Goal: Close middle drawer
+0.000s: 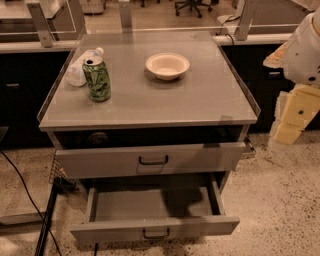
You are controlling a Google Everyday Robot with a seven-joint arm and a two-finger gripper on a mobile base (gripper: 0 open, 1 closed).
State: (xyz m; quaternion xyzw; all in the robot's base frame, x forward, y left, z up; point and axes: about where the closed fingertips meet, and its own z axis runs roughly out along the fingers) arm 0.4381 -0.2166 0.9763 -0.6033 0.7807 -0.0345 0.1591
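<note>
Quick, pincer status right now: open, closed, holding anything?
Pincer: open, holding nothing; it is at the right edge, apart from the open middle drawer.

You're in an office workspace: a swivel chair's wheeled base at 12 o'clock, a glass partition at 11, a cable crossing the speckled floor at 8. The gripper hangs at 3 o'clock.

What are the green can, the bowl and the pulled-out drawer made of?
Can: probably thin metal, with a glossy green print and a silvery top. Bowl: matte off-white, maybe paper or plastic; hard to say. Middle drawer: likely painted metal, flat grey with a dull sheen. The end effector hangs at the right, apart from all three.
</note>
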